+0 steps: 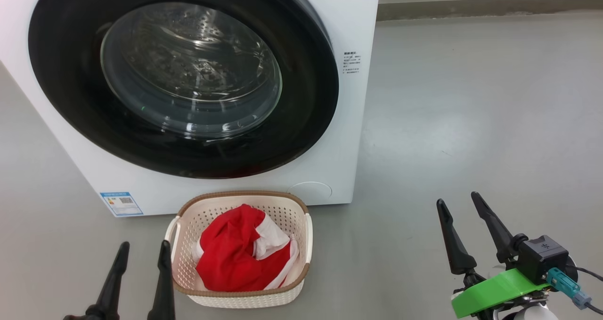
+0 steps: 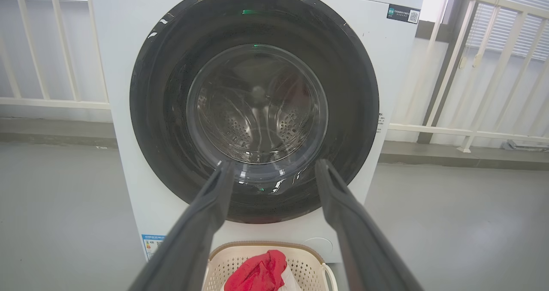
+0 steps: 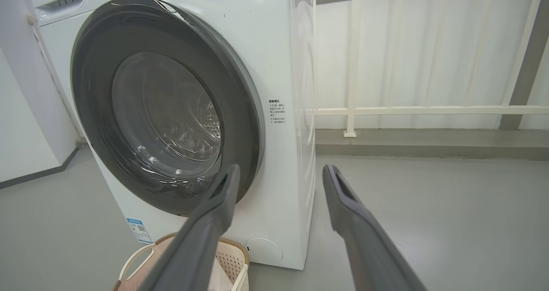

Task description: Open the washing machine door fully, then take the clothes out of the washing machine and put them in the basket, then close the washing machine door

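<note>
The clothes (image 1: 233, 256) lie in the basket (image 1: 245, 195) on the floor (image 1: 471, 98), just before the washing machine (image 1: 351, 136). The washing machine door (image 1: 70, 98) looks shut, but if unlatched it could swing open. The left fingers (image 1: 162, 282) and right fingers (image 1: 454, 244) stand spread and empty; the left pair, just beside the basket, could shove it.

Glossy black-rimmed clear glass door (image 1: 183, 82); perforated cream plastic basket (image 1: 282, 211) with woven-look brown rim; soft red cloth (image 1: 231, 256); smooth grey floor (image 1: 471, 122).

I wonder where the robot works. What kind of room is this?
Probably a laundry corner, maybe on a balcony: a white washing machine, a basket of red clothes, pale railings behind.
</note>
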